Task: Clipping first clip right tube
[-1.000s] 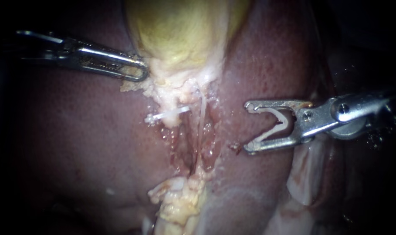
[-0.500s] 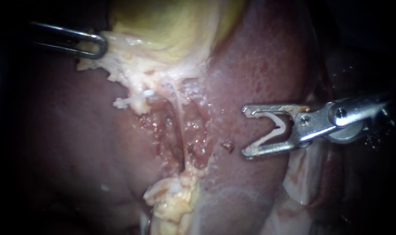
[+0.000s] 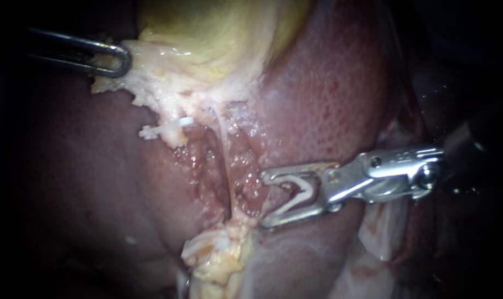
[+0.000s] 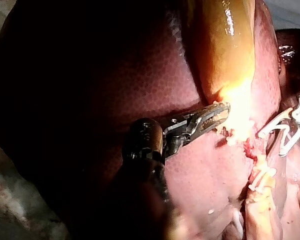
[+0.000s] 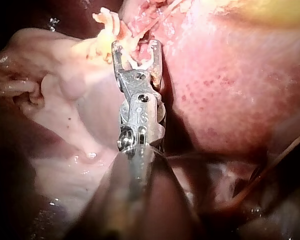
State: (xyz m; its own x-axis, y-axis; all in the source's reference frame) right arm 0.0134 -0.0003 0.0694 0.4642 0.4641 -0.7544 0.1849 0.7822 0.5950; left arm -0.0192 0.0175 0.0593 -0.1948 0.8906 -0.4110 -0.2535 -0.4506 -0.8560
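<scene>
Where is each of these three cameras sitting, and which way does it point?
Endoscope: close in, facing liver and gallbladder; left instrument enters from left, right instrument from right.
Left wrist: on the left arm, looking along its own shaft to jaws shut on the gallbladder.
Right wrist: on the right arm, looking along its instrument to the clip.
Shared: endoscope and left wrist both show both instruments.

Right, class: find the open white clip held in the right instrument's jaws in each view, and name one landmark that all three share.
Endoscope view: the open white clip sits in the right instrument, close beside the dissected groove.
Left wrist view: the clip is in the right instrument's jaws, just beyond the pale lump.
Right wrist view: the clip is between this view's own jaws.
Shared landmark: the pale yellowish tissue lump.
</scene>
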